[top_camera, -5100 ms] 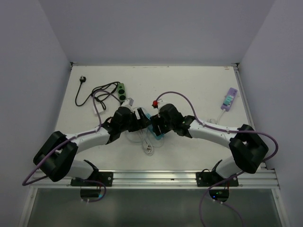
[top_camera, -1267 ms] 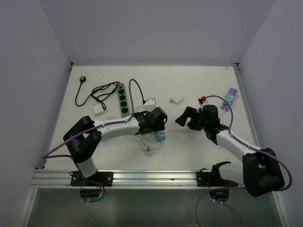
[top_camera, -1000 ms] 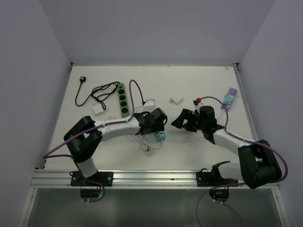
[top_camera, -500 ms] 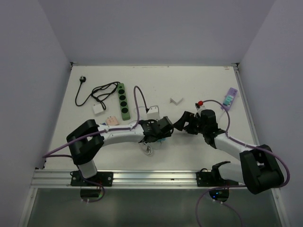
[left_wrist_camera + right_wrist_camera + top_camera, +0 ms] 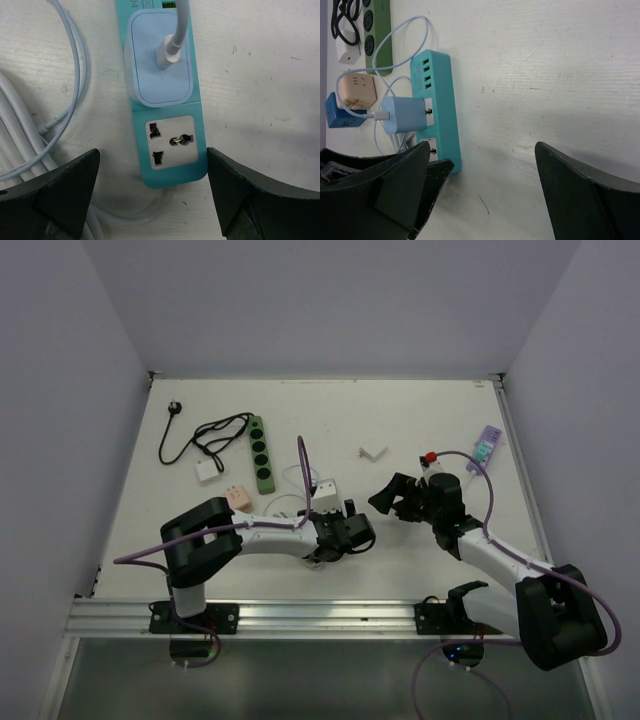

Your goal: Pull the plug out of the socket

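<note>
A teal socket strip (image 5: pixel 169 107) lies flat on the white table. A pale blue plug (image 5: pixel 159 70) with a white cable sits in its middle socket. My left gripper (image 5: pixel 155 197) is open just above the strip's free end, one finger on each side, touching nothing. In the top view the left gripper (image 5: pixel 352 532) hides the strip. My right gripper (image 5: pixel 482 197) is open and empty to the right of the strip (image 5: pixel 439 107) and apart from it. It sees the plug (image 5: pixel 402 115) side-on. In the top view the right gripper (image 5: pixel 388 498) is beside the left one.
A green power strip (image 5: pixel 260 453), a black cable with plug (image 5: pixel 205 432), a white adapter (image 5: pixel 208 471) and a pink adapter (image 5: pixel 238 497) lie at the left. A small white piece (image 5: pixel 373 452) and a purple strip (image 5: pixel 482 448) lie at the right. White cable coils (image 5: pixel 30 125) lie beside the teal strip.
My left gripper has moved nearer and to the right, now covering the teal strip in the top view. My right gripper has moved away to the right, turned and opened wider.
</note>
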### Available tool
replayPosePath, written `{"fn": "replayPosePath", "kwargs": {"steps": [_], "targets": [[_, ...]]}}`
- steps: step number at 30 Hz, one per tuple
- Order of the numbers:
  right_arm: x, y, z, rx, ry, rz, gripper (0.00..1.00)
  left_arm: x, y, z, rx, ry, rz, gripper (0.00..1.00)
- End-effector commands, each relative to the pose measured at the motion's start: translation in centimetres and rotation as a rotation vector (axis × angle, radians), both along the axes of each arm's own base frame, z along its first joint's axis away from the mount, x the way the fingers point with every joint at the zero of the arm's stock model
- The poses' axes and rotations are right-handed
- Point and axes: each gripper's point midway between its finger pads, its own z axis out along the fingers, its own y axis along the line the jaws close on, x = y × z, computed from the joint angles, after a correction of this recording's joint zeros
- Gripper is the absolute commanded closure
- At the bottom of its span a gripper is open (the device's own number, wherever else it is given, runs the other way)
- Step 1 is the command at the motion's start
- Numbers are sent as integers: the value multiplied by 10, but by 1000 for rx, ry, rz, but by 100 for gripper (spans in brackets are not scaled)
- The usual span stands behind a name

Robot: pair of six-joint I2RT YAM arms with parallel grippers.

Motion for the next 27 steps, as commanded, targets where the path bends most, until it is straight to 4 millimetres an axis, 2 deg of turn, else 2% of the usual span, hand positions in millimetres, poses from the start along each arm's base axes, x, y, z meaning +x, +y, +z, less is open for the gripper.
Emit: {"fn": "replayPosePath", "kwargs": {"steps": [1,7,10,13,14,16,17,19,20,21,23,25,27], "targets": [[1,-5,2,-15,-18,-27,11,12,9,-3,18,-94,57,12],[0,-5,1,-13,-11,-28,11,10,1,-16,42,-99,16,21],[0,-4,3,-11,-12,-23,11,9,3,-18,50,-92,12,32],[0,-2,7,-8,-20,-7,11,8,5,-9,40,-107,-5,46],[-1,-2,8,-6,-23,-2,11,9,1,-5,27,-117,-26,55],[-2,3,13,8,-27,22,11,9,-1,1,6,-125,-52,65],[-3,4,13,15,-23,31,11,7,-4,7,-19,-132,-87,74],[-4,12,18,46,-9,65,11,4,-4,16,-52,-144,-123,81],[-5,15,18,59,3,77,11,4,-13,22,-107,-156,-148,84],[-4,18,17,78,22,81,11,3,-14,25,-107,-164,-185,90],[-7,26,17,112,50,112,11,0,-22,36,-188,-192,-231,94],[-7,34,13,147,83,126,11,-4,-19,38,-197,-204,-278,95],[-9,47,17,185,87,153,12,-7,-25,43,-231,-213,-319,96]]}}
